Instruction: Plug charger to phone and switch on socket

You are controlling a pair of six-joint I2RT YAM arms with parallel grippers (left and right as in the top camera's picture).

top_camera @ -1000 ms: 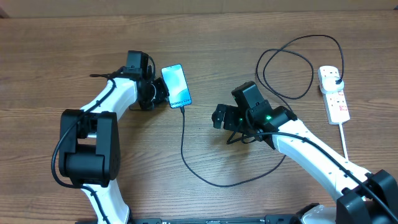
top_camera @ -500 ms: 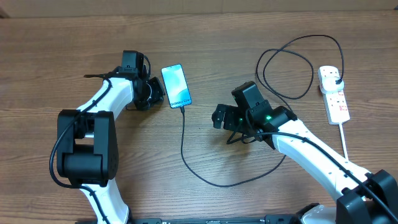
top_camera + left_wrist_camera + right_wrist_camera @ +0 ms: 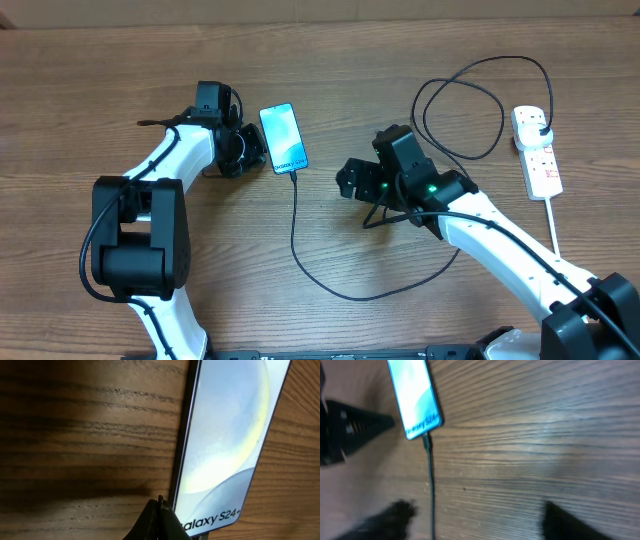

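Note:
The phone (image 3: 283,137) lies on the wooden table, light-blue screen up, and fills the left wrist view (image 3: 227,435) with its "Galaxy S24" text. The black charger cable (image 3: 296,230) has its tip in the phone's near end (image 3: 426,440), loops across the table and ends in a black plug in the white socket strip (image 3: 537,150) at the far right. My left gripper (image 3: 250,148) is shut and empty, its tips (image 3: 161,510) beside the phone's left edge. My right gripper (image 3: 350,182) is open and empty, its fingers (image 3: 475,515) above bare wood right of the cable and phone.
The socket strip's white cord (image 3: 556,232) runs toward the front right edge. A large cable loop (image 3: 460,120) lies behind my right arm. The phone and its cable lie between the two arms.
My left gripper drew back a little to the left of the phone. My right gripper has shifted slightly left and up toward the phone. The phone and cable have not moved.

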